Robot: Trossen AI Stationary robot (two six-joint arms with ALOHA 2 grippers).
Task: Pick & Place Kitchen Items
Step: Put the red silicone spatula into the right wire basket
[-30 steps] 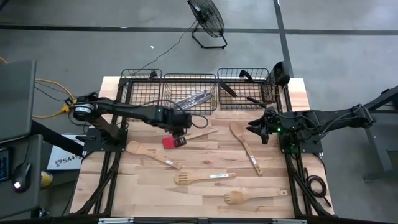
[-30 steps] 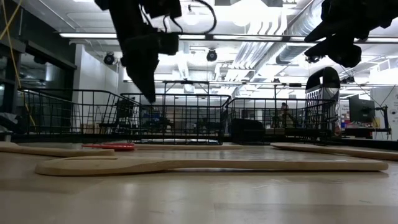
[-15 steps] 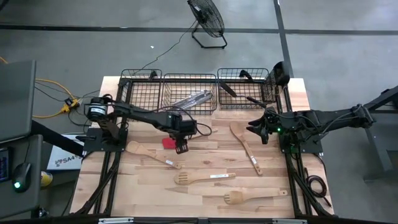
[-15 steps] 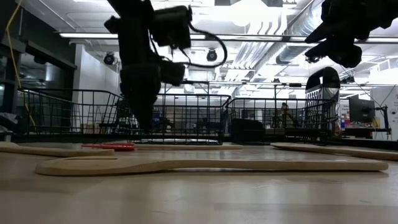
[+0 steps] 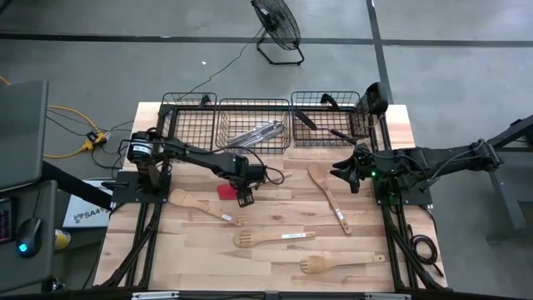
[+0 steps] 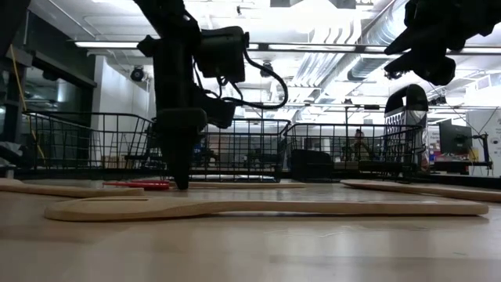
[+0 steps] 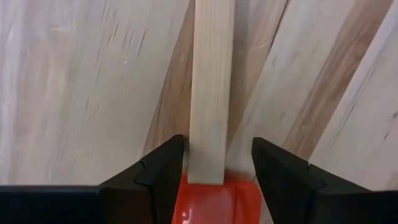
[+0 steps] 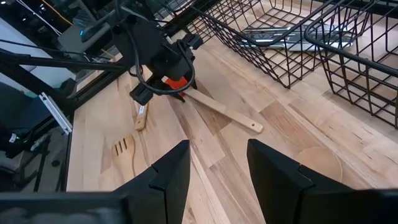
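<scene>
Left gripper (image 7: pixel 212 163) lowered over the red spatula (image 5: pixel 225 191), jaws spread and straddling the wooden handle just where it meets the red head; nothing is clamped yet. The spatula lies flat on the bench (image 5: pixel 275 254), just in front of the middle wire basket (image 5: pixel 253 125). Right gripper (image 8: pixel 213 171) waits near the bench's right edge, released and holding nothing.

Step in hand, as judged: closing on the spatula. The handle sits nearly centred between the fingers (image 7: pixel 155 171), so a straight squeeze should seat it; the fingertips should reach the bench surface first, since the handle is thin and lies flat.

Room for moving: a wooden spoon (image 5: pixel 206 207) lies near, toward the bench front, with two slotted spatulas (image 5: pixel 273 238) farther front and another spoon (image 5: pixel 328 196) to the right. A straight lift clears all of them. The basket rim stands close behind, so the load must rise above the wire before travelling back.
</scene>
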